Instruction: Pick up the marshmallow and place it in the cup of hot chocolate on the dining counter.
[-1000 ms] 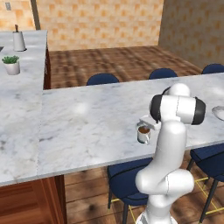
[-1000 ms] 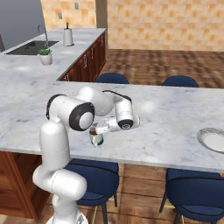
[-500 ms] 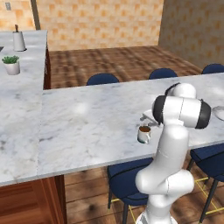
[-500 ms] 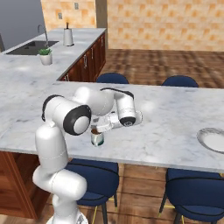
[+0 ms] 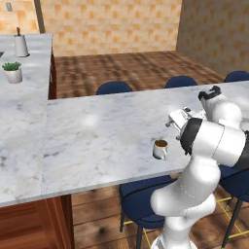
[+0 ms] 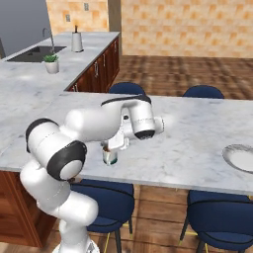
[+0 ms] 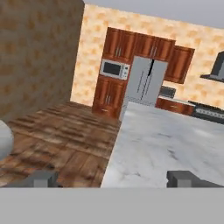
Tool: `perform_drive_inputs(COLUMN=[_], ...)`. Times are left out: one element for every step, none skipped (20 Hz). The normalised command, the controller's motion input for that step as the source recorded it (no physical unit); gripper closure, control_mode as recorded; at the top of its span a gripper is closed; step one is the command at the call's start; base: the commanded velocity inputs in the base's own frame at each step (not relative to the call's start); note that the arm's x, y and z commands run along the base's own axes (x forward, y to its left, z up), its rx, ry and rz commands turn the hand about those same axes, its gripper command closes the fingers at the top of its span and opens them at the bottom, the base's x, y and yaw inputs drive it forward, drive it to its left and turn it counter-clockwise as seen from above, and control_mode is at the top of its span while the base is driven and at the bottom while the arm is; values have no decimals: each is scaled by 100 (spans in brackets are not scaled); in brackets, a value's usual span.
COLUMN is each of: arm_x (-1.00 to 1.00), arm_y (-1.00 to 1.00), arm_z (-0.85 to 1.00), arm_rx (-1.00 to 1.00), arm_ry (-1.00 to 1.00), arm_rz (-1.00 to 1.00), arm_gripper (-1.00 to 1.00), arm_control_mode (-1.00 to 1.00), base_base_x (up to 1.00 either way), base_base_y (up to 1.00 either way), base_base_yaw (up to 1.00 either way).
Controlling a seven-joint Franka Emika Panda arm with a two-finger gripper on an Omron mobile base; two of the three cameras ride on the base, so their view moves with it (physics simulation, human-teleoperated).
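Observation:
The cup of hot chocolate (image 5: 160, 149) is a small white mug with brown liquid, standing near the front edge of the dining counter (image 5: 102, 141). In the right base view the cup (image 6: 109, 157) is partly hidden behind my hand. My gripper (image 5: 176, 119) hangs a little above and to the right of the cup, turned sideways along the counter. In the hand view my gripper (image 7: 111, 179) is open, its fingertips (image 7: 41, 178) far apart with nothing between them, looking down the marble slab. The marshmallow is hidden.
A round grey plate (image 6: 241, 157) lies at the counter's right end. Dark blue chairs (image 5: 114, 87) line the far side, and more (image 6: 101, 202) stand under the near edge. A potted plant (image 5: 13, 72) and a white canister (image 5: 19, 45) stand on the side counter.
My hand has lifted off the cup and swung up to the right, tilting to look along the counter. The jaws have spread a little wider.

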Motion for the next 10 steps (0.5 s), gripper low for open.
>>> perform_drive_inputs(arm_x=[-84,-70,-60,-64,-55,-62,-49,-49,-48,-59], arm_y=[10,9,17,18,18,17,14,18,19,21], arm_z=[76,76,67,83,96,100,100,100,100,100], arm_rx=[-9,-8,-9,-8,-5,-6,-1,-2,-2,-3], arm_ry=[-86,-74,-60,-59,-53,-52,-35,-31,-27,-28], arm_rz=[9,7,8,6,6,5,3,2,1,0], arm_gripper=[-100,-100,-100,-100,-100,-100,-100,-100,-100,-100], arm_control_mode=[-100,-100,-100,-100,-100,-100,-100,-100,-100,-100], base_base_x=[0,0,0,0,0,0,0,0,0,0], base_base_y=[0,0,0,0,0,0,0,0,0,0], base_base_yaw=[0,0,0,0,0,0,0,0,0,0])
